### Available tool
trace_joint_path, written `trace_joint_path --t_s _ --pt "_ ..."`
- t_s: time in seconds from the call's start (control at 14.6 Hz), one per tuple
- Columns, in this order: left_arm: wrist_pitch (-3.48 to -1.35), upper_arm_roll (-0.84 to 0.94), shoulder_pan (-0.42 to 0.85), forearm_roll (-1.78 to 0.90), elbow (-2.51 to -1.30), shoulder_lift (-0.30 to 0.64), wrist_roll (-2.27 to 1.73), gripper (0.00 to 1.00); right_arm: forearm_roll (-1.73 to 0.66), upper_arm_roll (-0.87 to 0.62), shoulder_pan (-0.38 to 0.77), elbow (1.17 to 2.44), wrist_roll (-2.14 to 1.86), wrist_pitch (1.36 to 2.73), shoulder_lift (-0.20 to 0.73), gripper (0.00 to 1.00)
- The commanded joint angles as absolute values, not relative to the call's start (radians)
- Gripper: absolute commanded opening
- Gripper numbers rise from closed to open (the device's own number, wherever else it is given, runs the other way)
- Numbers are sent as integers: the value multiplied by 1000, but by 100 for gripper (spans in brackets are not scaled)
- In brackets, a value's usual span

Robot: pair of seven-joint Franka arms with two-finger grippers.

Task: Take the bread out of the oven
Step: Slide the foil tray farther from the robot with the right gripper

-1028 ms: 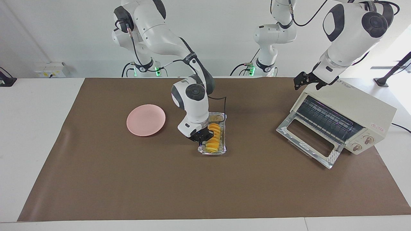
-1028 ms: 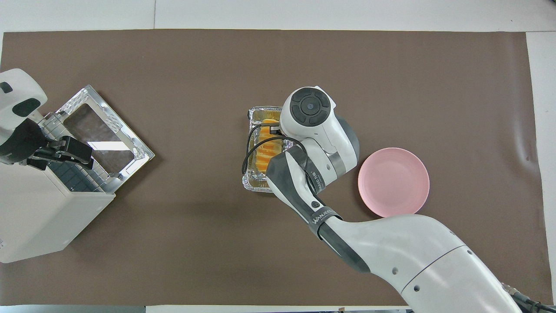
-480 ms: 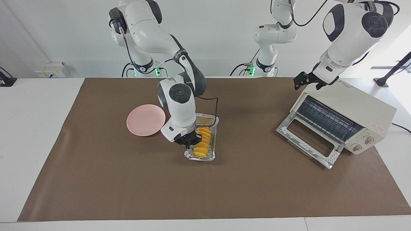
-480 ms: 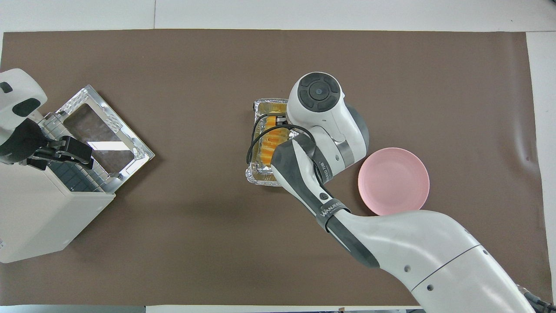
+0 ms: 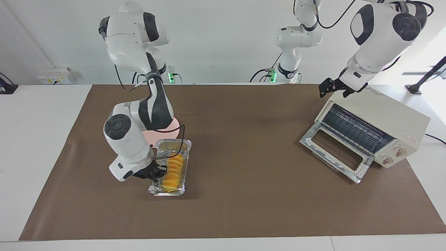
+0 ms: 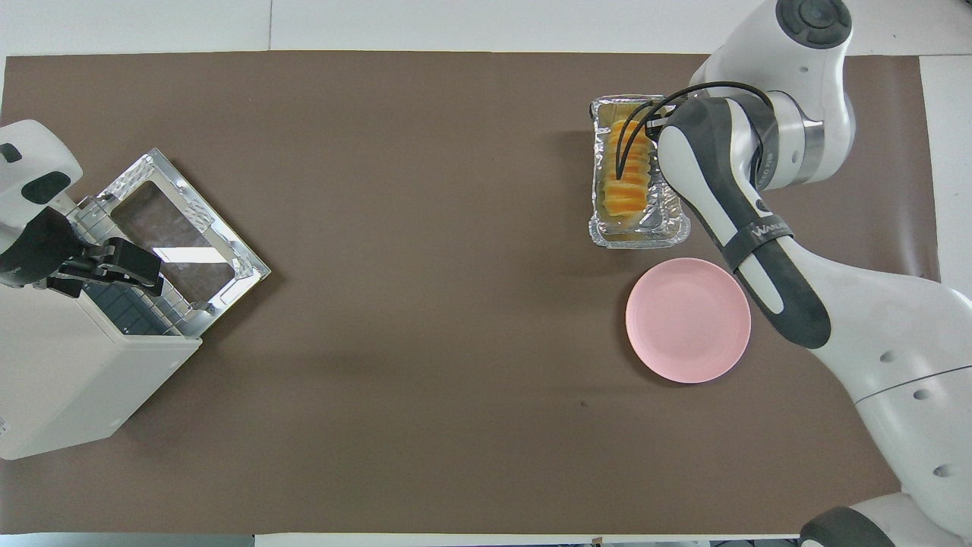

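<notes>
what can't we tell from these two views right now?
- Right gripper contact on the foil tray: hidden by the arm overhead; facing view shows it shut at the tray's edge, exact grip spot unclear.
- Pink plate: mostly hidden by the right arm in the facing view.
- Tray under the bread: exactly how high the tray is lifted.
- Oven interior past the rack: dark in both views.
- Left gripper: open over the oven's top, contact unclear.

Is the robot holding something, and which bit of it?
Yes. The right gripper pinches the foil tray by its long side rim, with the bread inside. The left gripper, over the oven, holds nothing.
</notes>
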State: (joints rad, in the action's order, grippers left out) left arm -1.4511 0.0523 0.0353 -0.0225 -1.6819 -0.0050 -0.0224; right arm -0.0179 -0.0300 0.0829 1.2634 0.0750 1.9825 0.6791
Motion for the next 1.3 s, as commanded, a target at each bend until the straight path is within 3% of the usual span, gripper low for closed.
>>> trace_joint_path --t_s 0.0,0.27,0.62,0.69,0.75,0.82,0.89,1.23 --pt "-1445 51 37 -5 -1687 -21 -29 100 -34 -46 23 1209 -46 1994 732 0" --pt "-1445 51 37 -5 -1687 -21 -29 100 -32 -44 -23 1057 -141 1985 868 0" --pt "-1445 51 37 -5 -1687 -21 -29 100 -23 -44 -18 1052 -141 1982 867 0" --pt "-1443 51 37 -5 -1687 -21 -29 100 -21 -43 -8 1054 -141 1979 853 23" --pt "-1445 51 37 -5 -1686 -21 -29 100 -20 -41 -6 1060 -141 1977 833 64" --pt "-1445 51 37 -5 -1686 -21 -29 100 -15 -41 -8 1090 -146 1968 807 92" --pt "-1445 51 37 -5 -1686 -21 -29 100 -3 -41 -5 1120 -158 1956 777 100" --pt "-1445 51 37 -5 -1686 -21 -29 100 15 -38 32 1127 -143 1936 759 100"
